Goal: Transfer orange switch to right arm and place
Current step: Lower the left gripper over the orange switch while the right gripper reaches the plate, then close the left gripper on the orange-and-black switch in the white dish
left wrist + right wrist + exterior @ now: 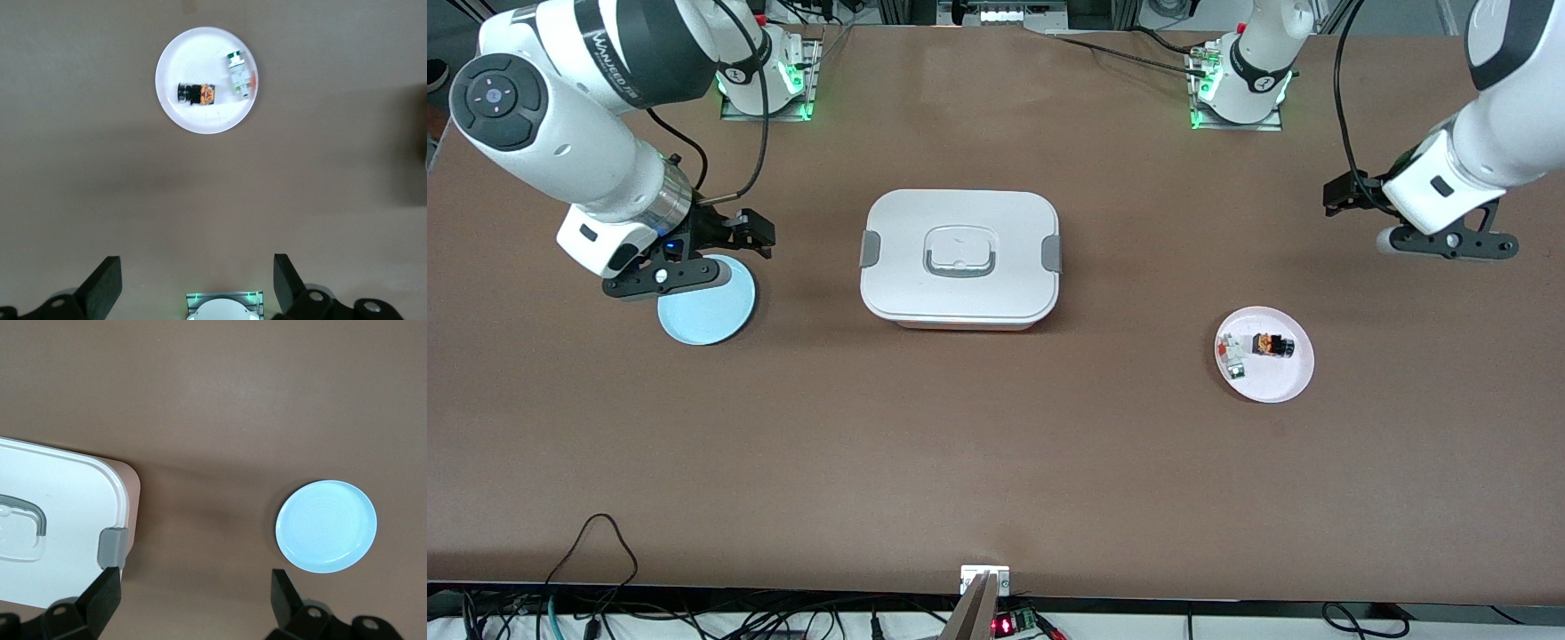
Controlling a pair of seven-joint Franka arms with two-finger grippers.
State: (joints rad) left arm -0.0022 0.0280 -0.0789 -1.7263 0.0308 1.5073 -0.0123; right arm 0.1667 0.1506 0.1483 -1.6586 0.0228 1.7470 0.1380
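- We see the white lidded box [960,258] mid-table, between the round pale-blue plate [710,313] and the round pink plate [1285,380] holding the black orange-capped switch [1272,345]
- Left gripper [197,283] and right gripper [193,593] hover, fingers apart

Table [996,462] brown, matt, smooth, like board or laminate; box [960,258] white plastic, satin sheen, grey plastic clips and handle; blue plate [711,311] glossy, faint ring ridges, looks glazed or plastic; pink plate [1276,378] smooth, slight gloss; orange switch [1272,345] black plastic body, shiny orange cap; right arm [560,116] glossy white shell, polished metal wrist ring; both jaws matt black plastic.
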